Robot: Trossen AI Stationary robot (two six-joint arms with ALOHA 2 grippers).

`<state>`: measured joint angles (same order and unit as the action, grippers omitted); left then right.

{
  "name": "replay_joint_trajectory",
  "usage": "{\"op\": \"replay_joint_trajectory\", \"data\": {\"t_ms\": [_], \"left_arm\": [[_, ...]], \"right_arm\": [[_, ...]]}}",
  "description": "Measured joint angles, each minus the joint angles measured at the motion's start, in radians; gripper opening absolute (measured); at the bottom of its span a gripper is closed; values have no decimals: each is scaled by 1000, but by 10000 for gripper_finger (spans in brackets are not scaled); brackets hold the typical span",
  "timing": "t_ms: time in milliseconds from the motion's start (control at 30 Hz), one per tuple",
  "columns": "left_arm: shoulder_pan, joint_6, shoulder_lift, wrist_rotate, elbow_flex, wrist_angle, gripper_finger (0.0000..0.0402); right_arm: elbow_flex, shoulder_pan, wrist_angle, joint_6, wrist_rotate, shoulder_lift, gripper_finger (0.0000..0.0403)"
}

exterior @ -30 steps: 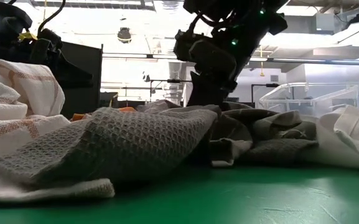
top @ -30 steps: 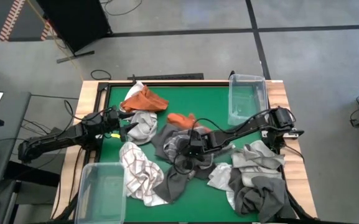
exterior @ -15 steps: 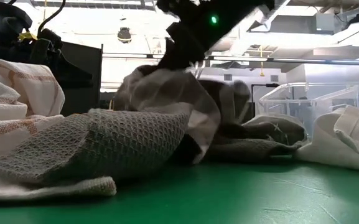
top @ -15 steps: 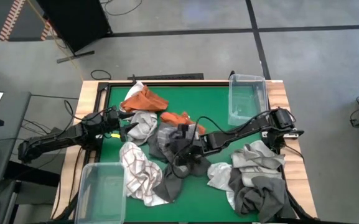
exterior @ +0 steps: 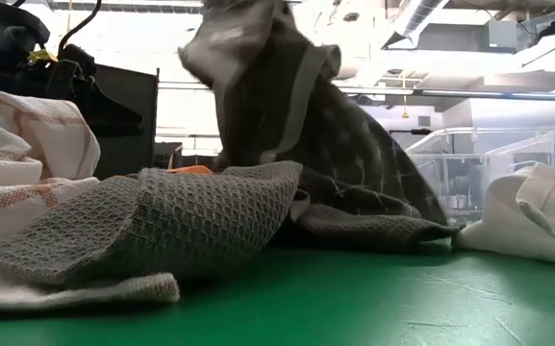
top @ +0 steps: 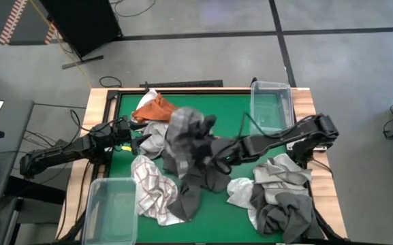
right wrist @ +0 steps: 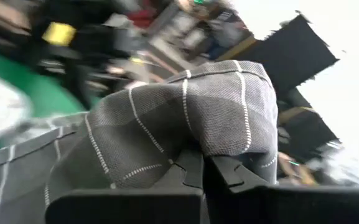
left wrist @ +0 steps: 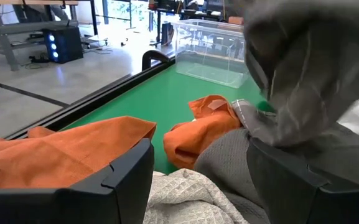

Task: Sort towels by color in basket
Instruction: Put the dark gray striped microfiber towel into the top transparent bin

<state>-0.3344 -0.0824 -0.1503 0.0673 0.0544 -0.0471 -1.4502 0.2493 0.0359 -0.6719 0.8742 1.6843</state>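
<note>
My right gripper (right wrist: 204,167) is shut on a dark grey towel with thin white check lines (top: 186,139), raised over the middle of the table; from above the cloth hides the fingers. That towel also fills the low view (exterior: 296,106), its lower end on other grey cloths. My left gripper (top: 132,136) is open at the table's left; its fingers stand on either side of a light grey waffle towel (left wrist: 185,193). Two rust-orange towels (left wrist: 61,155) (left wrist: 204,124) lie beyond it. A white checked towel (top: 152,190) lies near the front. My right gripper pinches a bunched fold of the grey checked towel (right wrist: 191,134) between its two fingers, and the cloth drapes over the fingertips. The towel hangs below the hold. Its lower end (exterior: 373,226) still lies on the pile.
A clear bin (top: 271,107) stands at the far right corner and another (top: 111,207) at the near left. A heap of white and grey towels (top: 278,197) fills the near right. A grey waffle cloth (exterior: 181,221) lies at the front of the low view.
My right gripper has risen from the pile in the middle, drawing the grey checked towel up with it. The towel's upper part is lifted high and its lower end has stayed on the pile.
</note>
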Motion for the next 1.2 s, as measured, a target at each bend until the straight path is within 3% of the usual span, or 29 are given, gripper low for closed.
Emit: {"op": "replay_joint_trajectory", "data": {"t_ms": [467,800,1200], "left_arm": [[0,0,0,0,0,0,245],[0,0,0,0,0,0,245],[0,0,0,0,0,0,245]], "right_arm": [[0,9,-8,-309,559,-249,18],[0,-70,-194,-131,676,-363,22],[0,-188,-607,337,693,-427,21]]}}
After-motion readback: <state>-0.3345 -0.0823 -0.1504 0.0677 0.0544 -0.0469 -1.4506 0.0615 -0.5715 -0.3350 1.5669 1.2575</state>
